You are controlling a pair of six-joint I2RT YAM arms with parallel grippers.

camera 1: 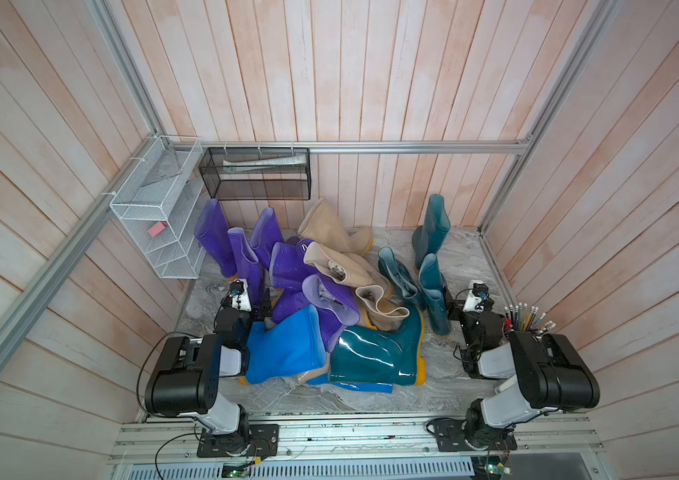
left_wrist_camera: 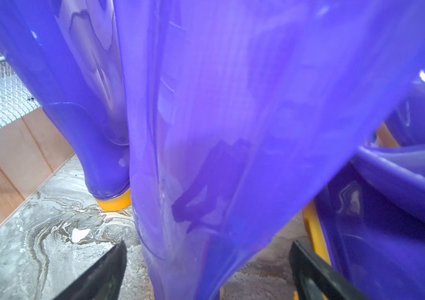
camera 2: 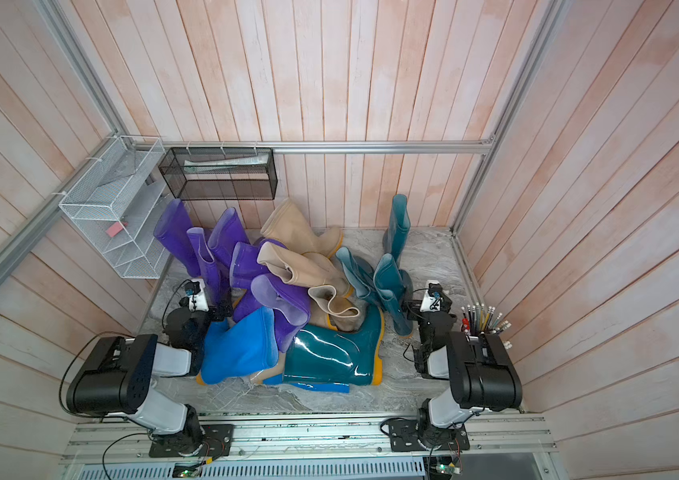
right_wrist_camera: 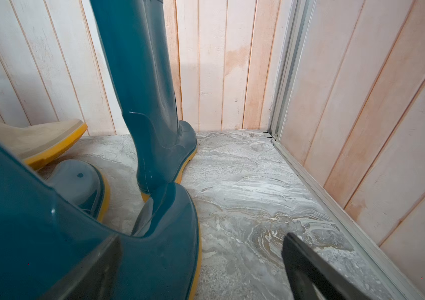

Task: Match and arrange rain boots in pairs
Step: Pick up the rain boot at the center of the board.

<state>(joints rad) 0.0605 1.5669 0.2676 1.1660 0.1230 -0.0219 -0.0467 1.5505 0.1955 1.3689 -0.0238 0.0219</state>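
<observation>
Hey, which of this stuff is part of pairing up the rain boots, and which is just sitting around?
For the job:
purple boots
teal boots
beige boots
blue boots

Just lying about:
white wire rack
black mesh basket
pink block
pencils

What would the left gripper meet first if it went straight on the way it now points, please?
The translucent purple boot: its shaft stands right ahead, between the open fingers of the left gripper, probably very close, though depth is hard to judge.

blue boot (camera 1: pixel 371 388) mostly buried, purple boot (left_wrist_camera: pixel 232 104) blurred
</observation>
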